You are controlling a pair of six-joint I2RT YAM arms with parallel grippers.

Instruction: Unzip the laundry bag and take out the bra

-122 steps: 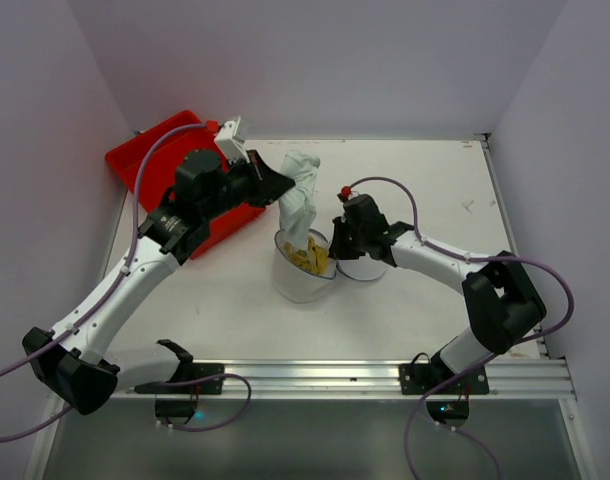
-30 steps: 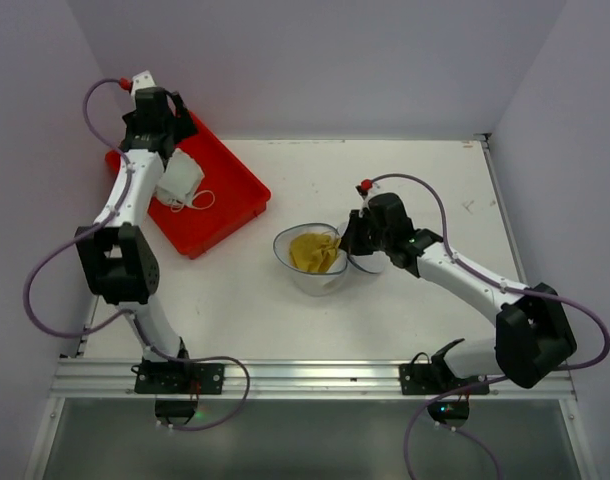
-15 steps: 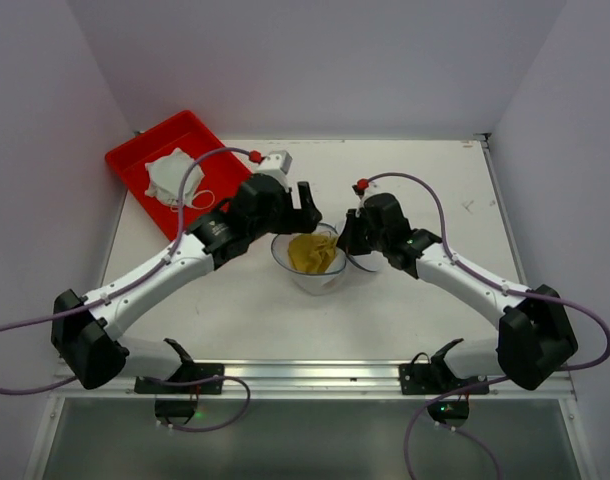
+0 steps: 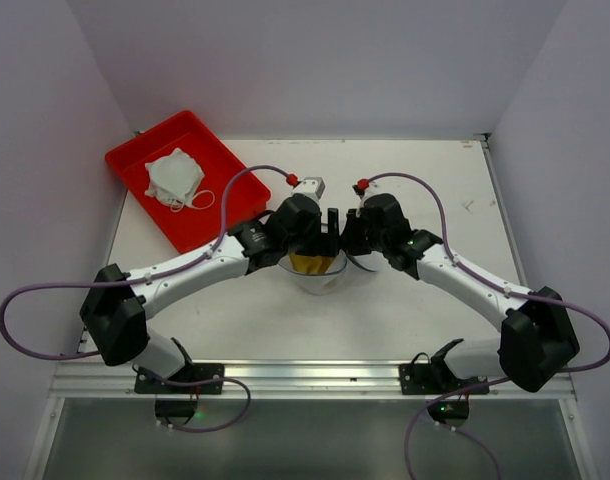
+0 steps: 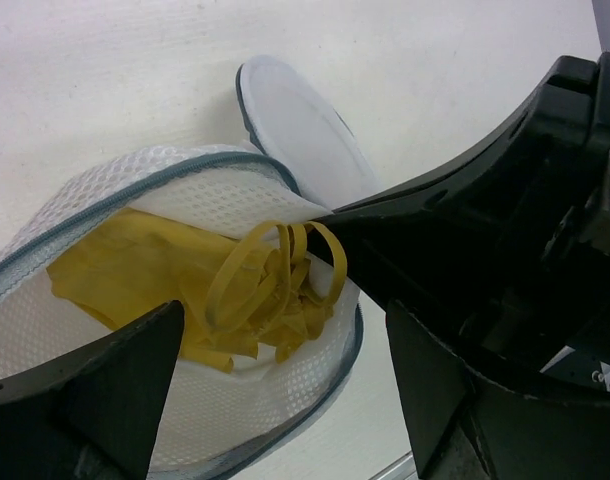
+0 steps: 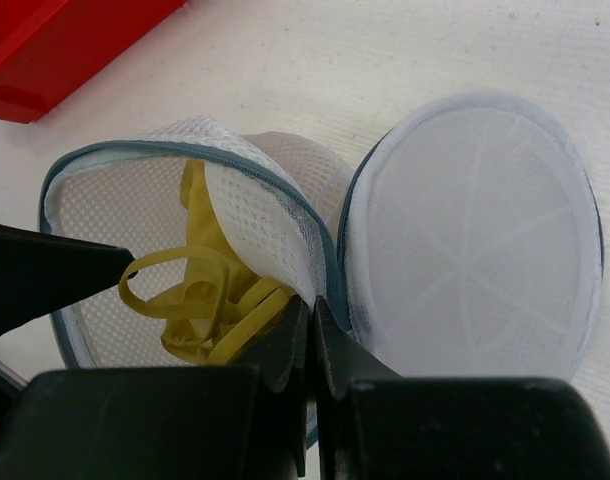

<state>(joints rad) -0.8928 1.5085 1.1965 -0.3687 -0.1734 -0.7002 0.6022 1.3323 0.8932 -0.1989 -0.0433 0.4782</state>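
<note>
From where I stood the job looked about half done. The laundry bag (image 6: pixel 265 235) sat in the middle of the surface (image 4: pixel 435 180), between the two arms. Its zip (image 6: pixel 135 147) was already run open and the round lid flap (image 6: pixel 475 240) stood tilted beside it on the right. The bra (image 5: pixel 135 270), a yellow one, was not yet out. It lay bunched in the bottom of the mesh bowl with its straps (image 5: pixel 240 280) looping up towards the rim. The right claw (image 6: pixel 311 320) was closed tight on the right edge of the bag, pinching a fold of mesh there, which I took to be steadying it. The left claw (image 5: pixel 285 340) hung just over the open mouth with its jaws spread wide and nothing in them. What remained, as I judged it, was to grip the yellow cloth and lift it clear. The mouth looked crowded. The right claw sat close against it and a fold of mesh leaned in over part of the bra, so the loose straps might well snag on the rim. Far off to the left stood a red tray (image 4: pixel 135 160) with a crumpled white cloth (image 4: pixel 173 175) in it, well apart from the bag.
</note>
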